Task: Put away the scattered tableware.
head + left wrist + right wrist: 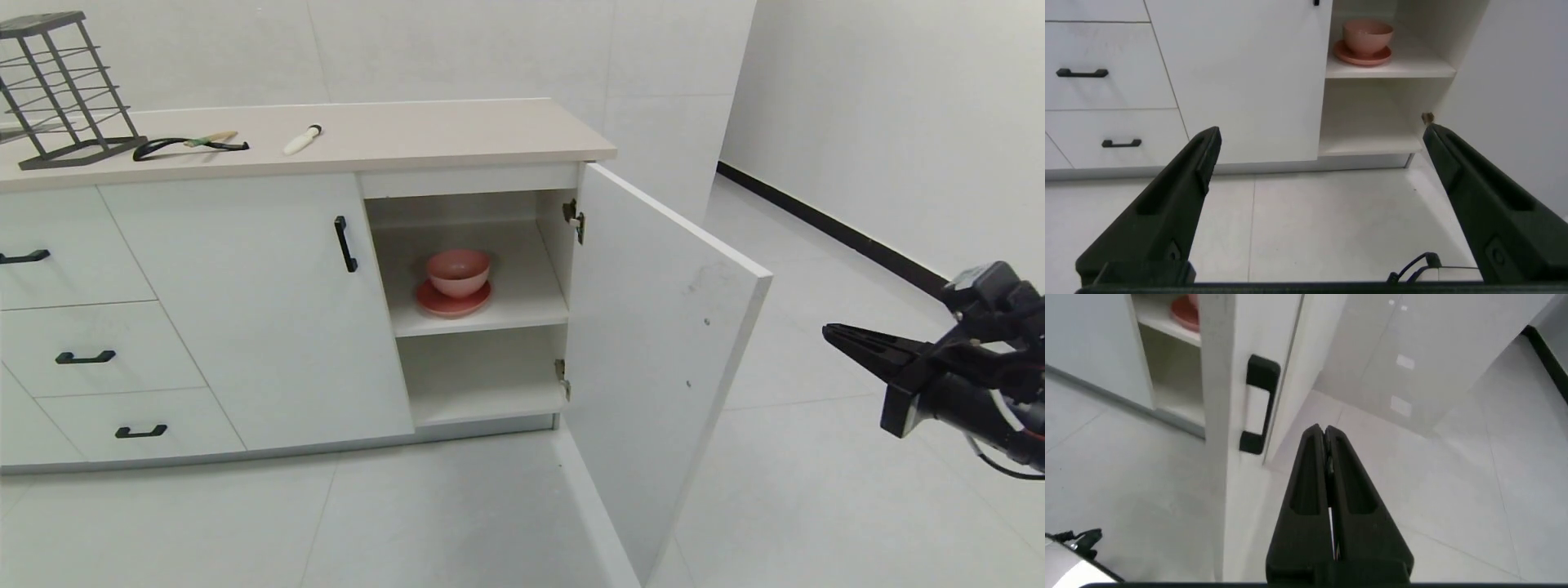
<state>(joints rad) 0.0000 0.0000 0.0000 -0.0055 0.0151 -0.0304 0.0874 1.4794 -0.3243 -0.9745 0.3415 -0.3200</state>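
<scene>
A pink bowl (pixel 458 271) rests on a pink plate (pixel 451 301) on the upper shelf of the open cabinet (pixel 478 322). On the countertop (pixel 424 131) lie a white-handled utensil (pixel 302 140) and a black utensil with a wooden handle (pixel 192 144). My right gripper (pixel 829 331) is shut and empty, out to the right of the open door (pixel 653 327). In the right wrist view this gripper (pixel 1324 431) points to the right of the door's black handle (pixel 1257 404), short of touching it. My left gripper (pixel 1323 135) is open and empty above the floor, facing the bowl (pixel 1368 34) and plate (pixel 1362 55).
A dark wire rack (pixel 65 90) stands at the counter's left end. Drawers with black handles (pixel 86 357) fill the cabinet's left side, beside a closed door (pixel 245 310). The lower shelf (pixel 482 400) is bare. The open door juts out over the tiled floor (pixel 408 523).
</scene>
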